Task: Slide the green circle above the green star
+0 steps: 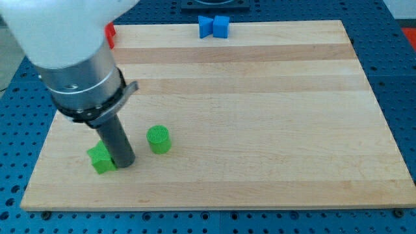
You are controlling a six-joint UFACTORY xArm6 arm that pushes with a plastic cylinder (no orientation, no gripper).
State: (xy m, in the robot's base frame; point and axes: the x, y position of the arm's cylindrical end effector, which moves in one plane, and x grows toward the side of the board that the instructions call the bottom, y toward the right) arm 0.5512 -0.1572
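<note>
The green circle (pixel 158 139) is a short cylinder standing on the wooden board (pixel 260 97) at the view's lower left. The green star (pixel 101 158) lies left of it and a little lower, partly hidden behind my rod. My tip (pixel 125 162) rests on the board right beside the star's right edge, between the star and the circle. The tip is apart from the circle by a small gap and looks to touch the star.
Two blue blocks (pixel 214 26) sit together at the board's top edge near the middle. A red block (pixel 111 34) shows at the top left, mostly hidden by the arm's body. The board's bottom edge runs just below the star.
</note>
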